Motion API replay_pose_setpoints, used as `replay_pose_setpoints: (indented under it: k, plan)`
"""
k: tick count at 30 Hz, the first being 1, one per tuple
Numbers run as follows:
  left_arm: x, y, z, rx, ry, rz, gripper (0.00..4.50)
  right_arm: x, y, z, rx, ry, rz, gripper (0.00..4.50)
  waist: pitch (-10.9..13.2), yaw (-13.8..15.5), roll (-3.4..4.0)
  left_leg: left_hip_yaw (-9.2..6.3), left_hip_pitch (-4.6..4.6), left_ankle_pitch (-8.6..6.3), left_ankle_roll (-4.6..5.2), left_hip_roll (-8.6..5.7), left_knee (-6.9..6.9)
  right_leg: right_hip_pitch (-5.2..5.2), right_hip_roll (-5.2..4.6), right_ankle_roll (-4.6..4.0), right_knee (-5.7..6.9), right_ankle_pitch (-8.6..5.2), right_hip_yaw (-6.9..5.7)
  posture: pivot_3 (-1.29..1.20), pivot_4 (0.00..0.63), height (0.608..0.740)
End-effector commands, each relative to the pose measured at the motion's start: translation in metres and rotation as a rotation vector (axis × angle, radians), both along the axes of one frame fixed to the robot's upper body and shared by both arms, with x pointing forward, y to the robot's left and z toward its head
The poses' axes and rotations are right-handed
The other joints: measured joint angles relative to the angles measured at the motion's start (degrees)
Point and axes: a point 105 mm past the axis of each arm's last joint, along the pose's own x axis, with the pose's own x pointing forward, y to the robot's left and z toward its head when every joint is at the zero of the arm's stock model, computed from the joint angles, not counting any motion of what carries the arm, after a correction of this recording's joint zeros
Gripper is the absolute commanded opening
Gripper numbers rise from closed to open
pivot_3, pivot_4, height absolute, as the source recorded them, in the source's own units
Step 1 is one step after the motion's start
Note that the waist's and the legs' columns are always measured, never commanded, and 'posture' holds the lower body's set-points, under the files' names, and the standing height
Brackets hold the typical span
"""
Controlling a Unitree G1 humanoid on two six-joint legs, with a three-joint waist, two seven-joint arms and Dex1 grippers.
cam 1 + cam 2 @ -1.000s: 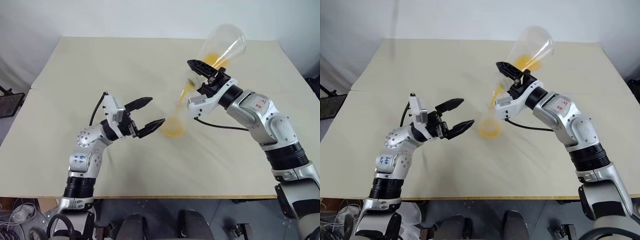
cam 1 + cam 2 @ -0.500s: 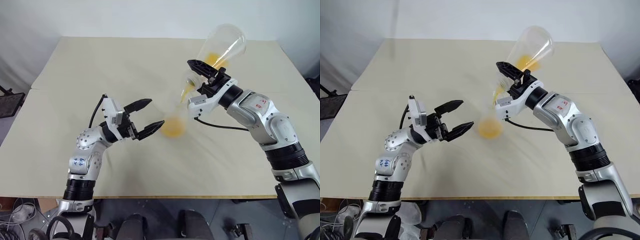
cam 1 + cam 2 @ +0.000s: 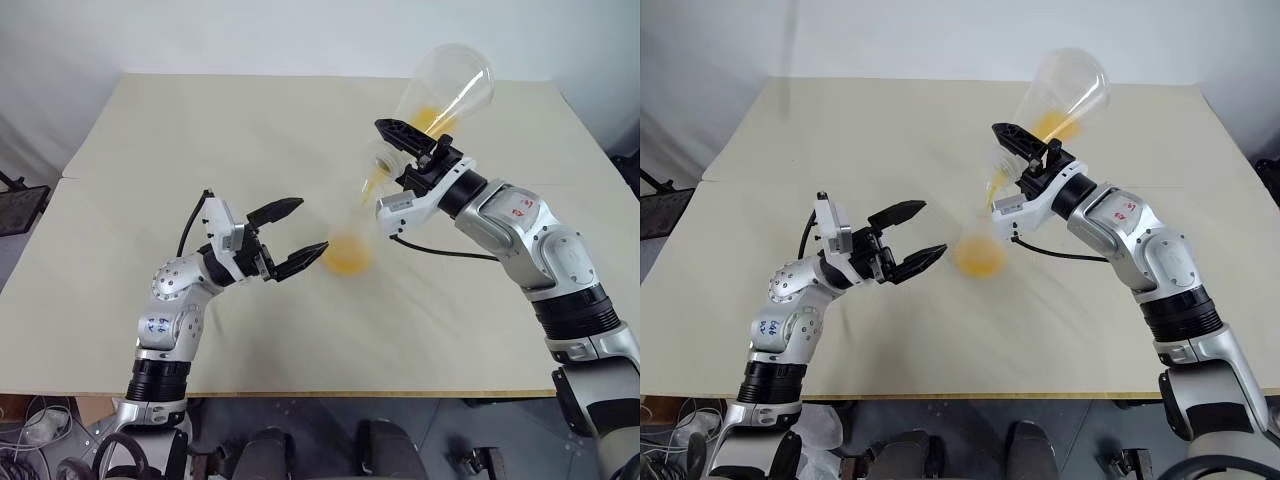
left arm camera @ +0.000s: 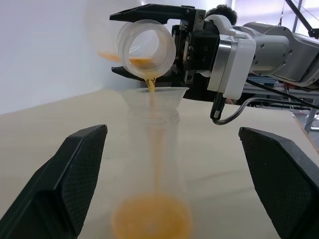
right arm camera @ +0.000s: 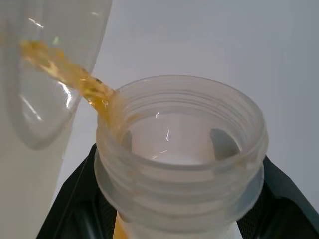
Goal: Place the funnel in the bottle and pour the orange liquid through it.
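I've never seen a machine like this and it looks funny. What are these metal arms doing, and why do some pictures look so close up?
It is a robot with two arms. Two pictures come from cameras in its head, looking down at a beige table. The close-up ones come from small cameras on its wrists.

The right gripper is shut on the neck of a big clear flask, tipped over. Orange liquid runs from its mouth into a clear funnel sitting in a small clear bottle on the table. Orange liquid has pooled at the bottle's bottom.

The left gripper is open beside the bottle, holding nothing.
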Motion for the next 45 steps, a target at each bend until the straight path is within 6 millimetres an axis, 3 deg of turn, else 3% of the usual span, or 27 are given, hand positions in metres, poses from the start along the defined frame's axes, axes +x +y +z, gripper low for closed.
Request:
replay_pose_setpoints:
  k: [1,45]
  plan:
    - [-0.003,0.006,0.004,-0.022,-0.027,0.007,4.5,-0.006,0.002,0.02,0.013,-0.069,0.022,2.47,0.0,-0.01,0.0,0.0,0.0,0.0,0.0,0.0,0.0,0.0,0.0,0.0,0.0,0.0,0.0,0.0,0.15,0.74]
    - [-0.006,0.011,0.018,-0.015,-0.037,0.027,4.5,-0.009,0.004,0.022,-0.012,-0.118,0.029,2.47,0.0,-0.05,0.0,-0.01,0.0,0.0,0.0,0.01,0.0,0.0,0.0,0.0,0.0,0.0,0.01,0.0,0.15,0.74]
